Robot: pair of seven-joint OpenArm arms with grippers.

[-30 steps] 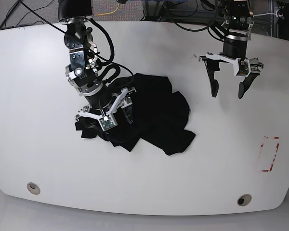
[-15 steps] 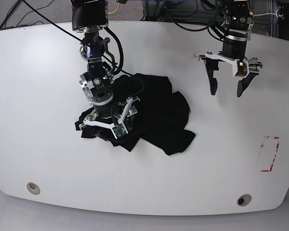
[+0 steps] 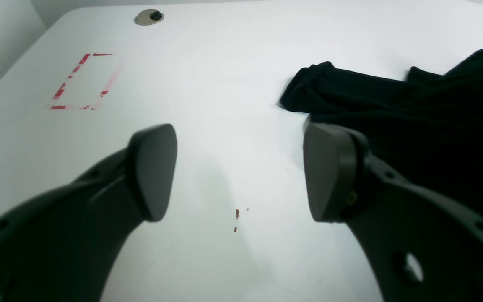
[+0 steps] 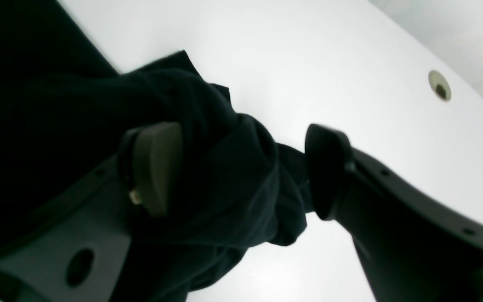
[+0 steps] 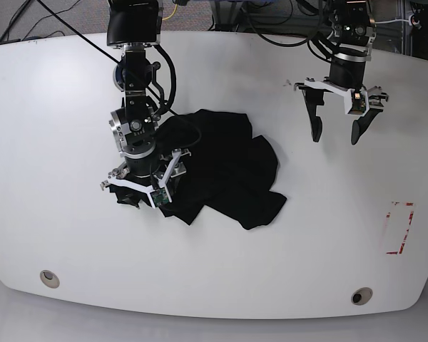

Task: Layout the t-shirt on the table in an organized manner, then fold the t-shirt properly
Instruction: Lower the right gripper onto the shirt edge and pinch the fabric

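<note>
The black t-shirt (image 5: 225,167) lies crumpled in a heap on the white table (image 5: 71,142), left of centre. My right gripper (image 5: 144,196) stands over the heap's left edge, open. In the right wrist view its fingers (image 4: 157,167) straddle a bunched fold of the t-shirt (image 4: 233,176) without pinching it. My left gripper (image 5: 337,135) hangs open above bare table at the back right, well apart from the cloth. In the left wrist view the left gripper (image 3: 237,167) has nothing between its pads, and the t-shirt (image 3: 413,109) lies to the right behind one finger.
A red tape rectangle (image 5: 398,228) marks the table's right side and also shows as red tape (image 3: 82,82) in the left wrist view. Two grommet holes (image 5: 49,278) (image 5: 362,296) sit near the front edge. Cables crowd the table's back edge.
My right arm has swung and turned leftward over the t-shirt, bringing its open fingers to the heap's left edge. The cloth there shifted slightly. The left arm has stayed put.
</note>
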